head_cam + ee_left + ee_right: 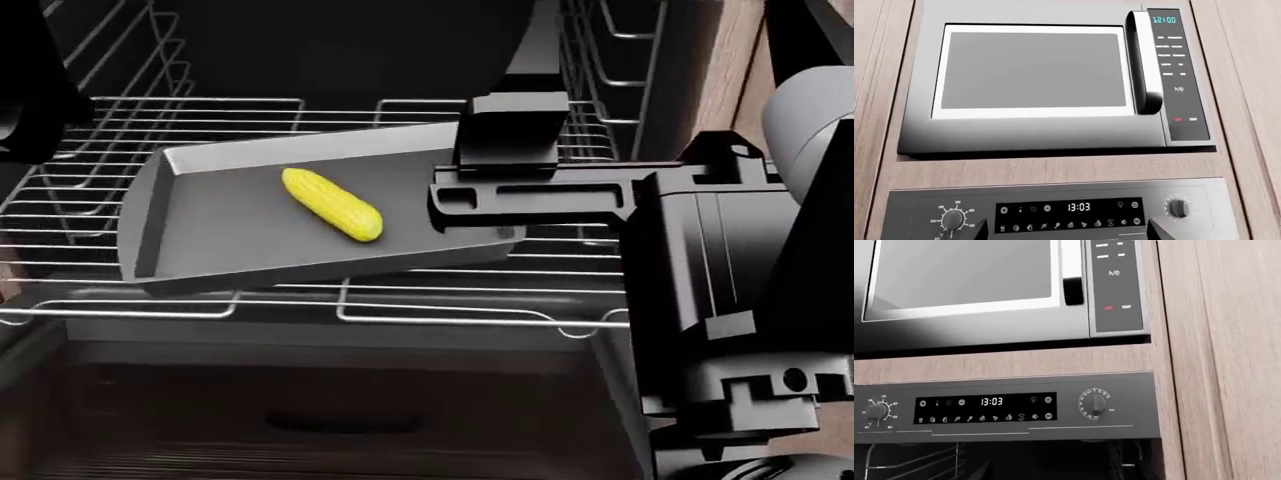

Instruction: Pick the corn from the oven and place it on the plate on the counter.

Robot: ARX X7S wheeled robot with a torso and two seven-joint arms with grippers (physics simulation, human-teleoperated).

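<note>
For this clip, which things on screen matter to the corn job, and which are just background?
Part of the job:
- corn, lying on the tray
- oven, door open
- tray, on the wire rack
- right arm, still outside the oven, hiding the tray's right end

Background:
- microwave
- oven control panel
- wooden cabinet panels

Plate and counter are not in view.

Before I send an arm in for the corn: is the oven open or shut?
Open. The head view looks straight into the oven cavity, with the corn lying on the tray.

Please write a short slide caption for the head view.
Corn lies on the grey tray on the oven rack; right arm is still outside.
</note>
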